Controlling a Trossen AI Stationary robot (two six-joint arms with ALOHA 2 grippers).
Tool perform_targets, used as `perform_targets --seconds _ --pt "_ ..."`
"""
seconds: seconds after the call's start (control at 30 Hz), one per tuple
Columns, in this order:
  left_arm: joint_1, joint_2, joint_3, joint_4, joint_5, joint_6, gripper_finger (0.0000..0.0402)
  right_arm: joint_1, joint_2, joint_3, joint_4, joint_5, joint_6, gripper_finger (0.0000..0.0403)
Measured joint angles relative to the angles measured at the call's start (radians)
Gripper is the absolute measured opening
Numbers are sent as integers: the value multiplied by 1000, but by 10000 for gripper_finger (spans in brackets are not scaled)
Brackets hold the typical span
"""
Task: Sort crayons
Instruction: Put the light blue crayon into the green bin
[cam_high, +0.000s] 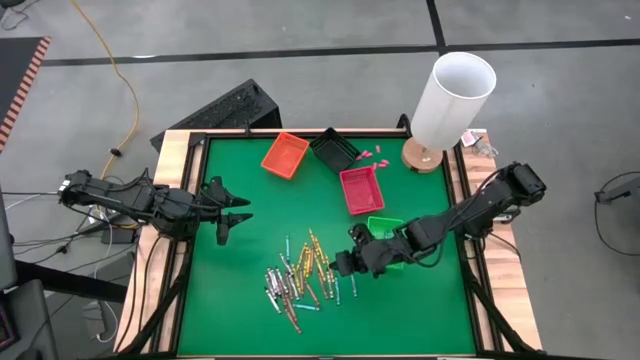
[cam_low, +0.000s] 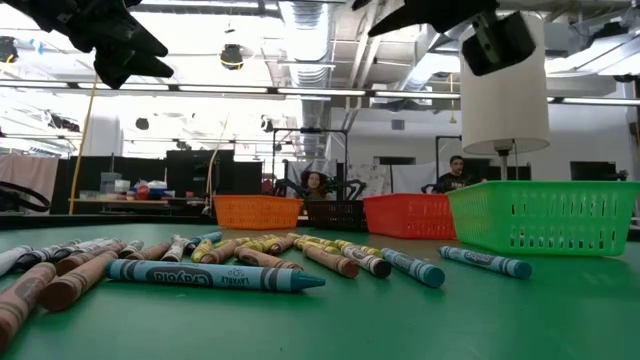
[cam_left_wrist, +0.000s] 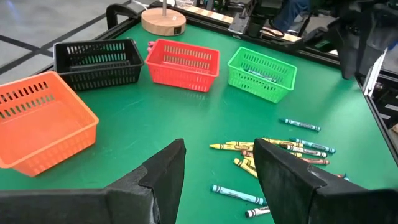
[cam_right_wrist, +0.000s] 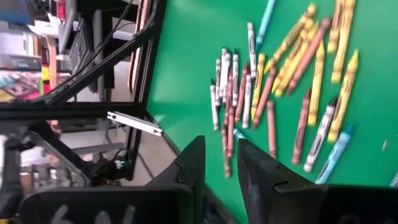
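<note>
Several crayons (cam_high: 300, 275) in light blue, yellow-orange, grey and brown-red lie loose in a pile on the green mat, near its front middle. They also show in the low view (cam_low: 215, 275), the left wrist view (cam_left_wrist: 280, 149) and the right wrist view (cam_right_wrist: 280, 81). My left gripper (cam_high: 232, 212) is open and empty (cam_left_wrist: 217, 146), held above the mat to the left of the pile. My right gripper (cam_high: 345, 262) hangs above the pile's right edge. Its fingers stand a narrow gap apart with nothing between them (cam_right_wrist: 221, 146).
Orange (cam_high: 285, 153), black (cam_high: 333, 150), red (cam_high: 361, 188) and green (cam_high: 385, 228) trays stand in a row from far middle to right. My right arm reaches over the green one. A white lamp (cam_high: 455, 95) on a wooden base stands at the far right corner, with pink bits (cam_high: 368, 153) near it.
</note>
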Motion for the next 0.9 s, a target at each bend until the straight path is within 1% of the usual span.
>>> perform_targets --seconds 0.17,0.3,0.37,0.53,0.67,0.77,0.9 --pt "0 0 0 0 -1 0 180 -46 0 0 9 5 -162 98" --pt "0 0 0 0 -3 0 180 -70 0 0 53 5 -388 98" --pt "0 0 0 0 -12 0 180 -76 0 0 90 4 -470 98" --pt "0 0 0 0 -18 0 180 -83 0 0 214 -3 -608 98" --pt "0 0 0 0 -19 0 180 -90 0 0 223 -3 -706 98" --pt "0 0 0 0 -19 0 180 -105 0 0 226 -3 -716 98" --pt "0 0 0 1 -19 0 180 -131 0 0 186 -2 -633 98"
